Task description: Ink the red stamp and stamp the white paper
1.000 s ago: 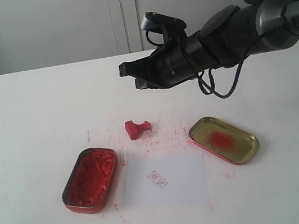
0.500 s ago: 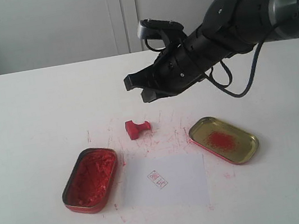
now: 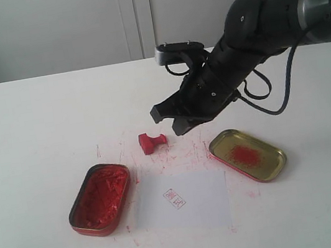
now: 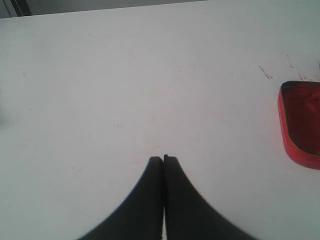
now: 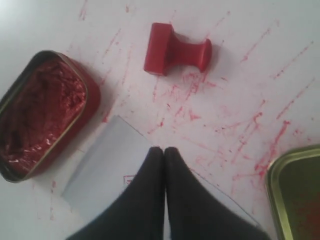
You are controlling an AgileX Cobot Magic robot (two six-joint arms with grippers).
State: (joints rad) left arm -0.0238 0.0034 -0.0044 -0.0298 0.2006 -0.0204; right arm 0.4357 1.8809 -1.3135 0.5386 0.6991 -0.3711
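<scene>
The only writing is a small red mark (image 3: 174, 199) printed on the white paper (image 3: 184, 200), and it is too small to read.

The bench (image 3: 34, 132) is white and smooth. It has many thin red streaks and smudges (image 5: 240, 125) on it around the right claw (image 3: 166, 120). Behind the bench are plain pale panels (image 3: 136, 15) with thin upright lines between them.

The right claw's two black fingers are pressed tight together and hold nothing. It hangs over the bench. The red stamp (image 3: 151, 142) lies on its side on the bench just past the claw's tips, not touching them. The white paper lies flat under and behind the tips. An open tin of lumpy red ink (image 3: 100, 198) sits off to one side of the claw. A gold lid (image 3: 248, 154) with a red smear sits off to the other side.

The left claw (image 4: 163, 159) is pinched tight too and holds nothing. It is over a bare white part of the bench. Only the edge of the red ink tin shows, far off to one side of it.
</scene>
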